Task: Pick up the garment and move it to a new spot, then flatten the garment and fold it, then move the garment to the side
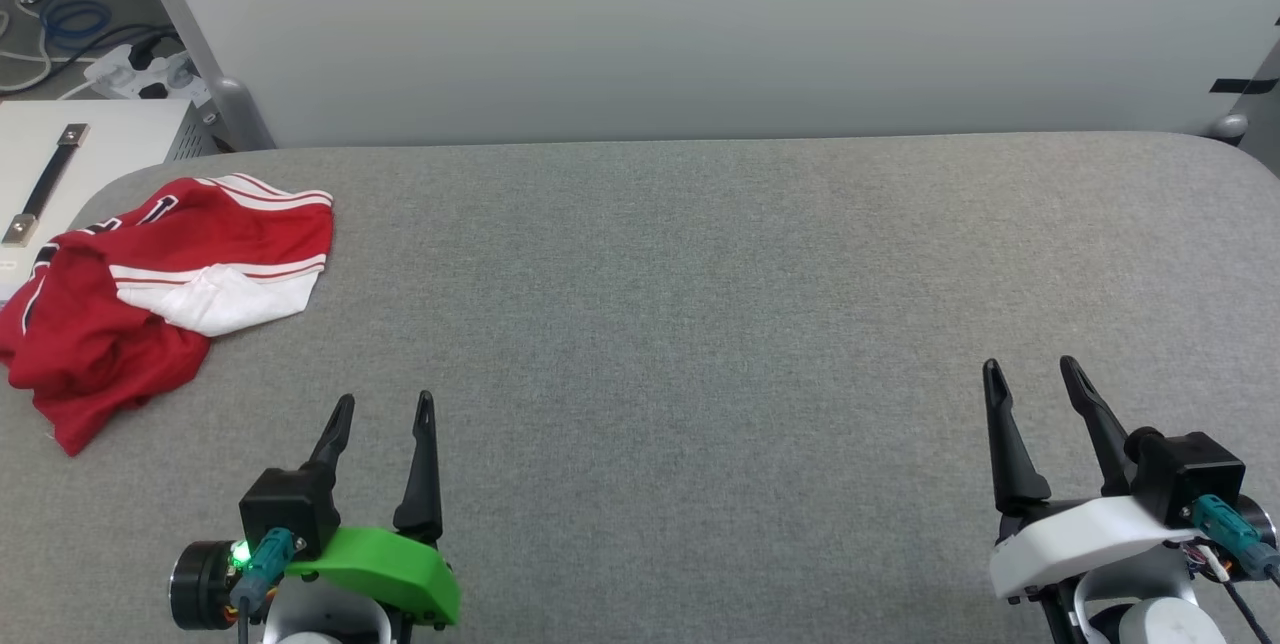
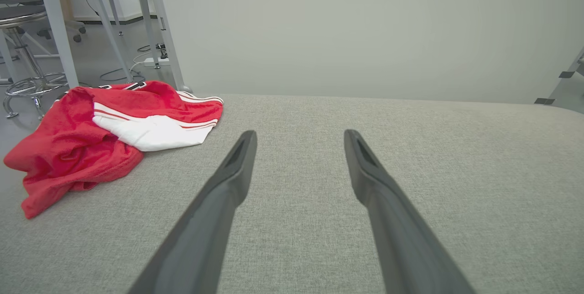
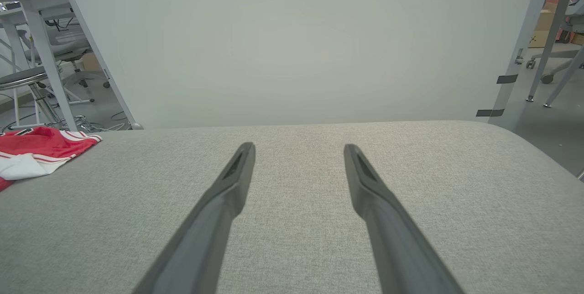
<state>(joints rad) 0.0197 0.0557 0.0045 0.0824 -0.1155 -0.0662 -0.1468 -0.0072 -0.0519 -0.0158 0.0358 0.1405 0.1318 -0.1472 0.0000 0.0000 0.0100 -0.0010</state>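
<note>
Lying crumpled at the far-left corner of the bench (image 1: 700,324), the garment (image 1: 150,294) looks light and limp, likely to sag and bunch; pinch a raised red fold or the striped hem; left claw (image 1: 385,397) nearest, spread, empty; right claw (image 1: 1029,364) spread too, well apart

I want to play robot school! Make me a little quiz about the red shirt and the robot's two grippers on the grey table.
1. True or false: the garment lies folded flat in the middle of the table.
2. Which gripper is nearer the garment? A) left gripper B) right gripper
3. Fill in: both grippers' jaws stand ____, holding nothing.
Key: 1 false, it lies crumpled by the table's left edge; 2 A; 3 open.
</note>
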